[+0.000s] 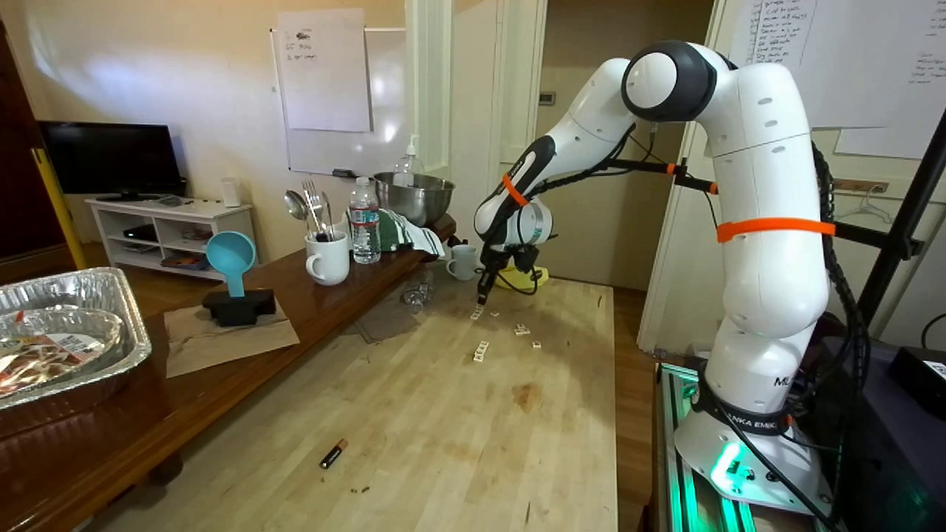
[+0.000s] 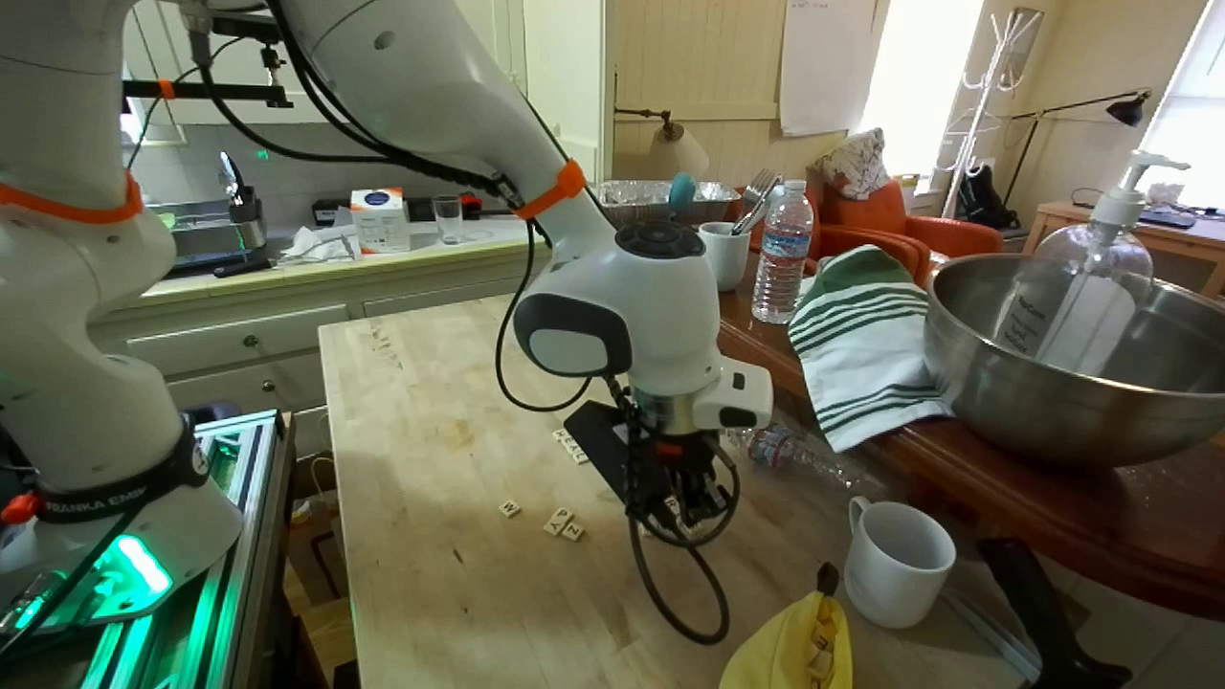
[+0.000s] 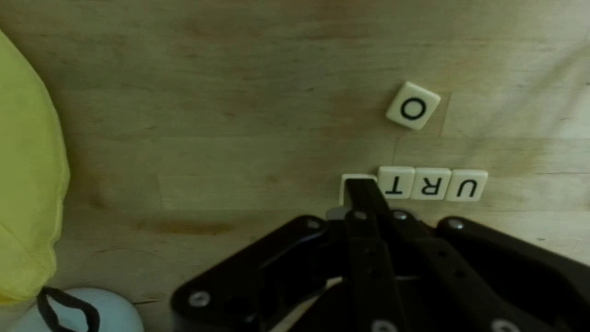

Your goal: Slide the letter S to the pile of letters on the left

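Note:
Small cream letter tiles lie on the wooden table. In the wrist view, a T (image 3: 396, 182), an R (image 3: 431, 183) and a U (image 3: 466, 185) form a row. A tile at the T end (image 3: 344, 181) is mostly covered by my fingertips. Its letter is hidden, so I cannot tell if it is the S; no S shows elsewhere. My gripper (image 3: 362, 190) is shut, its tips over or on that tile. In an exterior view the gripper (image 1: 482, 298) is at the row's far end. An O tile (image 3: 413, 107) lies apart.
A group of several tiles (image 1: 480, 351) lies nearer the front. A Y (image 2: 559, 521), a Z (image 2: 572, 532) and a W (image 2: 509, 508) lie nearby. A yellow pouch (image 3: 27, 175), a white mug (image 2: 900, 565) and a fallen bottle (image 2: 794, 455) stand close to the gripper.

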Available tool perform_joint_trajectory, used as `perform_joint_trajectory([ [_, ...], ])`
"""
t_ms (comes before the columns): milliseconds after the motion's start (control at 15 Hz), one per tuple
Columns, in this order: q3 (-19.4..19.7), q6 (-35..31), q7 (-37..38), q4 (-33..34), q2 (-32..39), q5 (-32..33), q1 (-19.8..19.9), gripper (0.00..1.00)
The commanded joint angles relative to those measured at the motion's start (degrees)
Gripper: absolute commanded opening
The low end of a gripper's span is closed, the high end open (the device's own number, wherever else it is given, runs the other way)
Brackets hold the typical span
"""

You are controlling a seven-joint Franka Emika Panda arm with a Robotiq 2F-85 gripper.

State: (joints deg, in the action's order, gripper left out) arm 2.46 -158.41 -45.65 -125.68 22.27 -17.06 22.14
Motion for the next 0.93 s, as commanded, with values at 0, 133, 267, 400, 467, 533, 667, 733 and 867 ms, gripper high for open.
perform_joint_trajectory([
  [0, -1.66, -1.47, -0.44, 1.92, 2.5, 0.73, 1.72, 0.0],
  [133, -1.8, -1.88, -0.39, 2.47, 3.09, 1.12, 1.86, 0.0],
  [267, -1.98, -2.02, -0.35, 3.11, 3.7, 1.38, 2.0, 0.0],
  [400, -2.16, -2.2, -0.3, 3.58, 4.19, 1.68, 2.02, 0.0],
  [467, -2.24, -1.99, -0.26, 3.8, 4.36, 1.8, 2.05, 0.0],
  [533, -2.29, -2.02, -0.27, 3.93, 4.49, 1.95, 2.06, 0.0],
  [667, -2.46, -2.04, -0.2, 4.12, 4.73, 2.09, 2.05, 0.0],
  [733, -2.65, -1.8, -0.17, 4.14, 4.75, 2.0, 2.08, 0.0],
  [867, -3.06, -1.77, -0.07, 3.97, 4.71, 1.89, 1.95, 0.0],
])
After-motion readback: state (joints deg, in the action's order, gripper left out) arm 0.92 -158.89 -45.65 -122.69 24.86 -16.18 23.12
